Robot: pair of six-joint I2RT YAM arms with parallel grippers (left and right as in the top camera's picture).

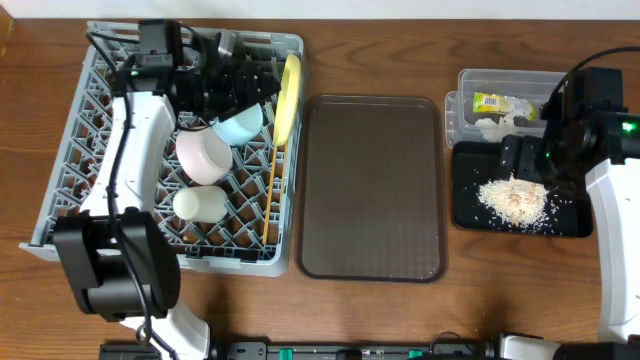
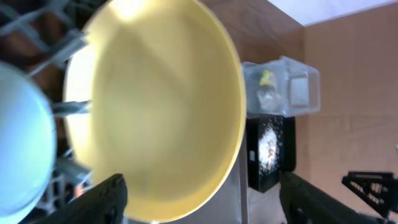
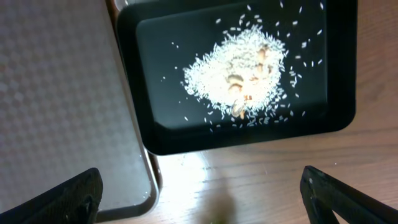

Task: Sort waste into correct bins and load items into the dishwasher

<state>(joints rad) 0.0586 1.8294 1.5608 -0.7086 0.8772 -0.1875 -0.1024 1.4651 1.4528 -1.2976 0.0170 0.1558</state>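
yellow plate (image 2: 155,112) stands on edge just ahead of the left gripper (image 2: 202,202), jaws spread and empty, at the right side of the dish rack (image 1: 60,150); right gripper (image 3: 199,199), likewise open, hovers over rice scraps (image 3: 239,81) in the black tray (image 3: 155,106), well apart.

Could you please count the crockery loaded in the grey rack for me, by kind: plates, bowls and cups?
Plates: 1, the yellow plate
Bowls: 2, the white bowl and the light-blue bowl
Cups: 1, the white cup
Total: 4, all in the grey rack
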